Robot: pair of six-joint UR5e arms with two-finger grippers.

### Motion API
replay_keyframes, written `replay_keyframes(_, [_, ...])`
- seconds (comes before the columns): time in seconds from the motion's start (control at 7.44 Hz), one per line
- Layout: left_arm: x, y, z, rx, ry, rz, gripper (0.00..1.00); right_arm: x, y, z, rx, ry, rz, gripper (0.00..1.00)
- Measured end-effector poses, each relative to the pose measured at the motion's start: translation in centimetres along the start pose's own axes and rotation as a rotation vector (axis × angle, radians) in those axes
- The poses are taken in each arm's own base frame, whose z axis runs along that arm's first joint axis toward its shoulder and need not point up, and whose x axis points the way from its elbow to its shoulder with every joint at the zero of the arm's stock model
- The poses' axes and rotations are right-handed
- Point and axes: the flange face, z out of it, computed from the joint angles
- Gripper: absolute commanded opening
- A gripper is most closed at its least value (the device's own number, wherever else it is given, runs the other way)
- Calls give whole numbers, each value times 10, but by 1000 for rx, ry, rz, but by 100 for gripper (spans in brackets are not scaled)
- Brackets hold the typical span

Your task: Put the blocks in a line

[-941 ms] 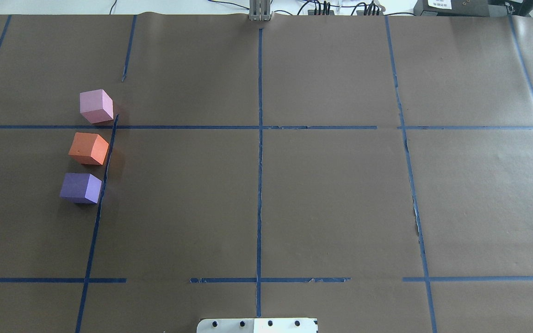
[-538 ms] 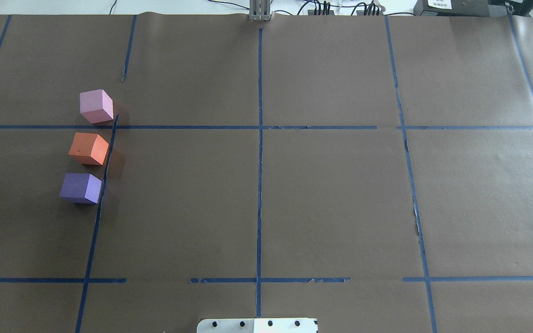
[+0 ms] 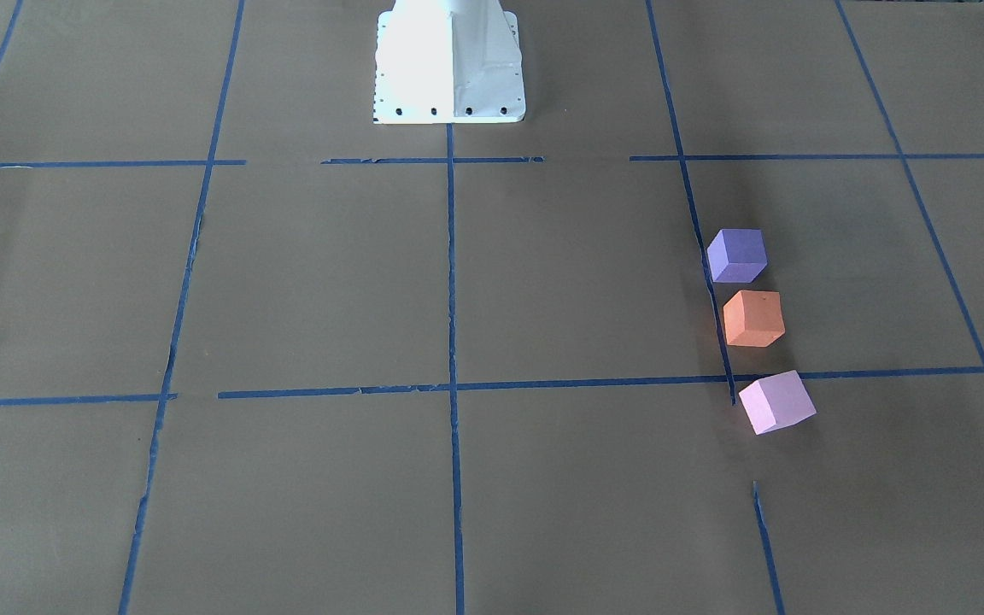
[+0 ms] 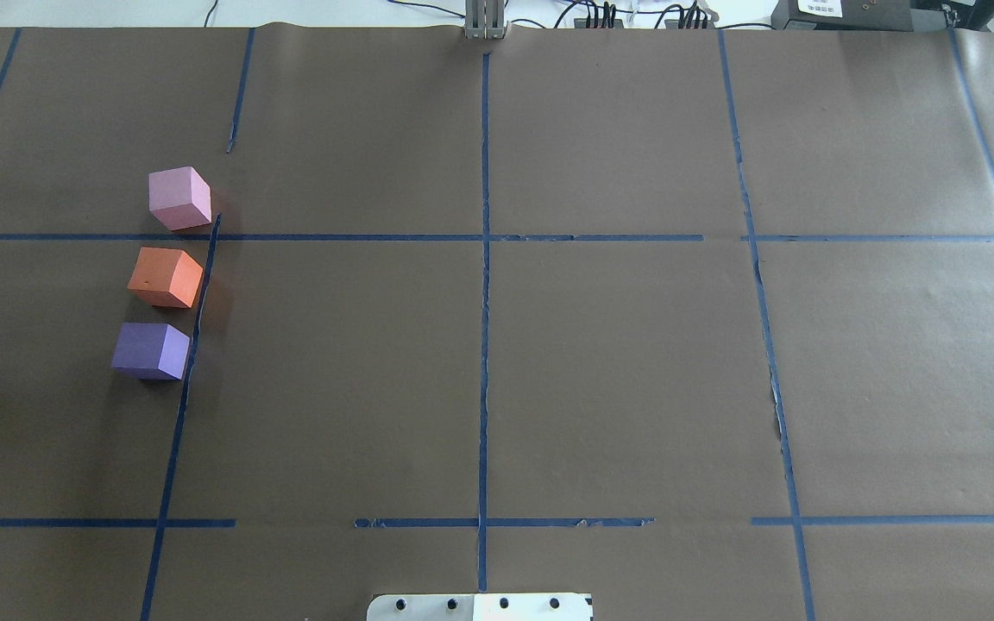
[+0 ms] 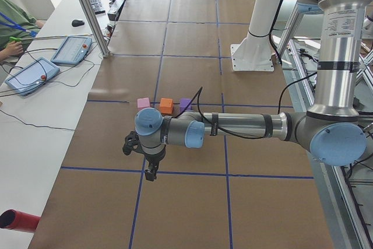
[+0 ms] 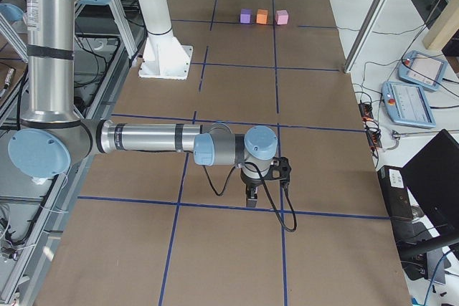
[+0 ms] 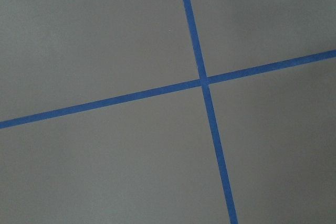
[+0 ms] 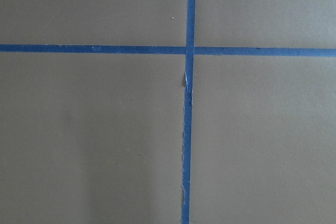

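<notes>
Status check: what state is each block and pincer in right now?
Pink block: on the table, free, far end of row.
Orange block: on the table, free, middle.
Purple block: on the table, free, near end.
Left pincer: away from blocks, open or shut unclear.
Right pincer: same.

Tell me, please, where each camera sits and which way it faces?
Front-facing: across the table, facing the robot, steeply down; base shows.
Overhead: behind the robot, looking forward and down; only the base's edge shows.
Exterior left: table's left end, looking along it; left arm and left claw near.
Exterior right: table's right end; right arm and right claw near.
Left wrist: down on a tape cross; no body.
Right wrist: likewise, another tape cross.
Shared: front-facing and overhead both show orange block between purple block and pink block.
</notes>
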Motion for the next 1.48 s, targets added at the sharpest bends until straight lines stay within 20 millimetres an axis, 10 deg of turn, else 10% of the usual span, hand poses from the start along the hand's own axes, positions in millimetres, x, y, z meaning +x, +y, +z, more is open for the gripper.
replay_keyframes(1.48, [3, 1, 3, -6, 64, -135, 100, 0, 0, 0, 0, 0, 0, 100])
